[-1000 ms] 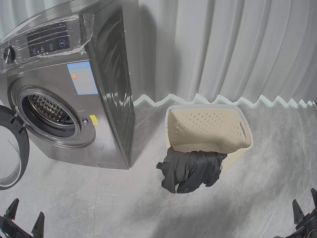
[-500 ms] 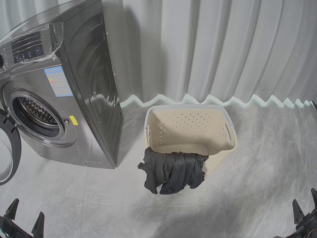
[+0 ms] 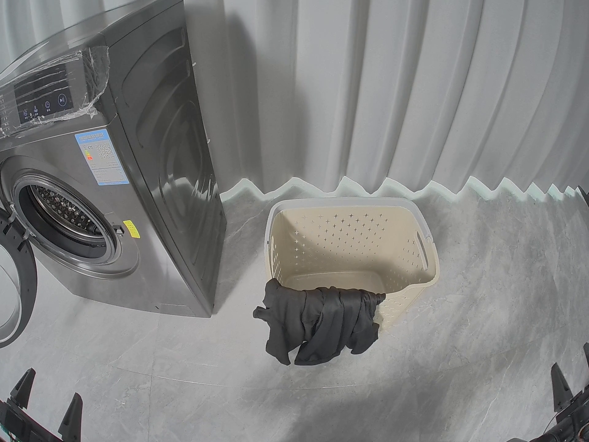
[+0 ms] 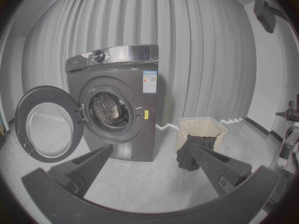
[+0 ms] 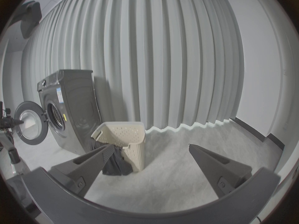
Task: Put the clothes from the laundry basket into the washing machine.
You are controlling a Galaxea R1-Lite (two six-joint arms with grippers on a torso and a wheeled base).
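Left hand (image 3: 50,395) is hanging low, fingers spread, gripping nothing. The washing machine (image 3: 153,155) is standing with its door (image 3: 15,290) swung wide. The dark garment (image 3: 319,323) is draping over the laundry basket (image 3: 343,202)'s near rim, mostly dangling outside. Right hand (image 3: 570,379) is spread and empty too.

Guessing a pinch on one loose fold is risking tipping that light basket, or the cloth sliding onto the floor (image 3: 429,351).

Versus a second ago, the whole head view is swinging: the washer is sitting further left and the basket more central. That's the camera moving, not the stuff.
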